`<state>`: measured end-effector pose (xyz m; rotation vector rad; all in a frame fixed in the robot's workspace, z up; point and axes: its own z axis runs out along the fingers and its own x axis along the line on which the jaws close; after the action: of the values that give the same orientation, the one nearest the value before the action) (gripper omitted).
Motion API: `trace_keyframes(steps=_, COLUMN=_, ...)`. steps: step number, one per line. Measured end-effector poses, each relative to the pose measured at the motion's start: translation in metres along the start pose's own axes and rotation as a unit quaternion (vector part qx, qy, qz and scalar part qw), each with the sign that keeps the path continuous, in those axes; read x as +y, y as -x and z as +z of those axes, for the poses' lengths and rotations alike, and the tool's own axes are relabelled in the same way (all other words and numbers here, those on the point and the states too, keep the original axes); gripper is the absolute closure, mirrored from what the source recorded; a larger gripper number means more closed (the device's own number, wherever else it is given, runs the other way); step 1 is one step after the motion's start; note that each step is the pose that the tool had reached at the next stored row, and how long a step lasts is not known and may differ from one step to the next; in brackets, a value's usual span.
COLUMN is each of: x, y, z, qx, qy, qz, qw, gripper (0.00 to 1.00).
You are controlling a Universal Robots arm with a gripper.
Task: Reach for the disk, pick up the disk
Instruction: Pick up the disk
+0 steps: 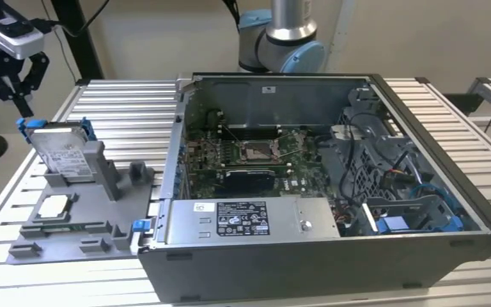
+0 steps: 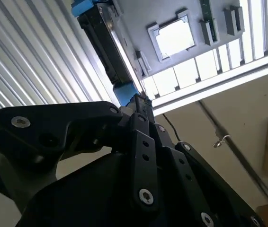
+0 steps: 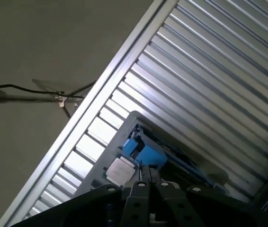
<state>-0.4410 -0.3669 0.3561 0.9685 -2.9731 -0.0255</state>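
My black metal pincer (image 3: 147, 174) has its tips drawn together, close against the bright blue plastic bracket of the flat silver-grey disk (image 3: 146, 153), which I see edge-on. I cannot tell whether they touch. The disk stands in a pale grey moulded plastic holder (image 3: 124, 124) on the ribbed silver aluminium table (image 3: 209, 71), near its long edge. A small white-silver square chip (image 3: 120, 171) lies in the same holder, just beside the blue bracket. Past the table's edge I make out a plain beige surface (image 3: 34, 38) with a thin black cable (image 3: 25, 89) clipped along it.
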Motion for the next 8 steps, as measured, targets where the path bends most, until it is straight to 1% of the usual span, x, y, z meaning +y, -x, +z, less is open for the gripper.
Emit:
trace_keyframes(steps=2, x=0.0000, y=0.0000, z=0.0000, qx=0.0006, qy=-0.0005, qz=-0.018, qw=0.9998, gripper=1.00)
trace_keyframes(steps=4, x=0.0000, y=0.0000, z=0.0000, qx=0.0012, qy=-0.0009, qz=-0.036, qw=0.9994, gripper=1.00)
trace_keyframes(steps=6, x=0.0000, y=0.0000, z=0.0000, qx=0.0017, qy=-0.0014, qz=-0.054, qw=0.9986, gripper=1.00)
trace_keyframes(steps=8, x=0.0000, y=0.0000, z=0.0000, qx=0.0021, qy=-0.0016, qz=-0.072, qw=0.9974, gripper=1.00)
